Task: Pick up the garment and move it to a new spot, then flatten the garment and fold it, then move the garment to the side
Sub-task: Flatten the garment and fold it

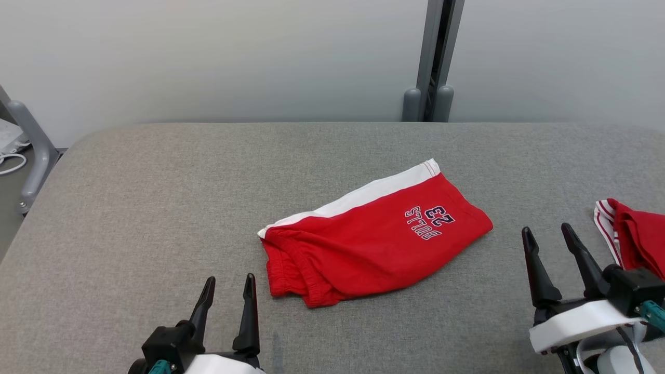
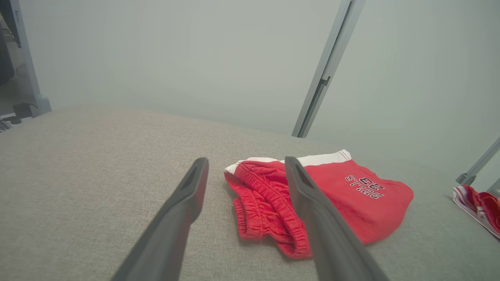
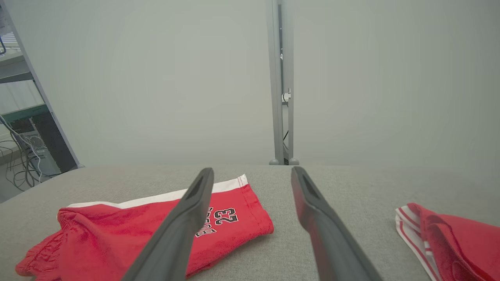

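The garment (image 1: pixel 374 236) is a pair of red shorts with a white side stripe and a "BULLS 23" print, lying folded in half in the middle of the grey table (image 1: pixel 156 208). Its elastic waistband (image 2: pixel 269 203) faces my left gripper (image 1: pixel 228 288), which stands open just short of it at the lower left, holding nothing. My right gripper (image 1: pixel 545 234) is open too, off the shorts' right end and apart from them. In the right wrist view the shorts (image 3: pixel 117 230) reach from the left, behind the left finger, to between the open fingers (image 3: pixel 312 203).
A second red and white garment (image 1: pixel 631 234) lies at the table's right edge, close beside my right gripper. A grey post (image 1: pixel 434 57) rises behind the table against a pale wall. A grey frame leg (image 1: pixel 31 145) stands off the table's left end.
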### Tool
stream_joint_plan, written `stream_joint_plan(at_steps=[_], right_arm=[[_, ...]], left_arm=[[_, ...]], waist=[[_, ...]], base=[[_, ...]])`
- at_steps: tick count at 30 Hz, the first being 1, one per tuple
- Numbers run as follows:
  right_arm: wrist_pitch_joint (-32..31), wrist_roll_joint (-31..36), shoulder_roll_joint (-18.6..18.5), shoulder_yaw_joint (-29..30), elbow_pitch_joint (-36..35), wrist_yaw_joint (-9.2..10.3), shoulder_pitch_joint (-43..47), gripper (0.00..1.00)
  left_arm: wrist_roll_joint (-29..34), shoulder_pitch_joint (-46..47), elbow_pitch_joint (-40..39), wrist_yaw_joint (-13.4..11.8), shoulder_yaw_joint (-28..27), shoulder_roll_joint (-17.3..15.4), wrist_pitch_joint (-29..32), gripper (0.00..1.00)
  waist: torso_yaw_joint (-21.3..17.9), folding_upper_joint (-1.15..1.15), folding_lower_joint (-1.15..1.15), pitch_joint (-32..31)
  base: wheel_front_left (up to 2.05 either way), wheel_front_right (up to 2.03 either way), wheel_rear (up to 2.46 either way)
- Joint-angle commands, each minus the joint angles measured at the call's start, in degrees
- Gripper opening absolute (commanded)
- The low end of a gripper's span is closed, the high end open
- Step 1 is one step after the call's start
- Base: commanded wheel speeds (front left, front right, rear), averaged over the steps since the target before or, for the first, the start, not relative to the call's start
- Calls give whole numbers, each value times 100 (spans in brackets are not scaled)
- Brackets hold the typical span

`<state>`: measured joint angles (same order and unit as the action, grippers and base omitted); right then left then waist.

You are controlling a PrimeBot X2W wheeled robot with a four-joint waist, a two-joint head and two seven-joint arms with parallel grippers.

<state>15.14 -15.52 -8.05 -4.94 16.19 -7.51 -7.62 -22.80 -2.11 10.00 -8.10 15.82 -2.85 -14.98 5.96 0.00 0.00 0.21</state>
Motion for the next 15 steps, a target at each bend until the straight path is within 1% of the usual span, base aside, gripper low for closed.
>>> stream_joint_plan(at_steps=[1,4,7,12,15], right_arm=[[0,-52,5,28,86,5,98,100],[-152,-306,39,48,373,4,76,100],[-356,-720,88,89,738,4,-77,100],[-750,-1563,118,117,1404,4,-453,100],[-1073,-2231,139,153,1774,4,-719,100]], left_arm=[[-2,-62,4,3,-2,-19,-23,100],[20,-52,13,6,43,-17,-23,100],[62,1,18,44,139,-17,-22,100],[118,114,49,41,257,-19,-23,100],[145,158,64,65,315,-19,-23,100]], waist=[[10,0,0,-6],[71,0,0,10],[178,0,0,87],[438,0,0,260],[614,0,0,362]], base=[[0,0,0],[0,0,0],[0,0,0],[0,0,0],[0,0,0]])
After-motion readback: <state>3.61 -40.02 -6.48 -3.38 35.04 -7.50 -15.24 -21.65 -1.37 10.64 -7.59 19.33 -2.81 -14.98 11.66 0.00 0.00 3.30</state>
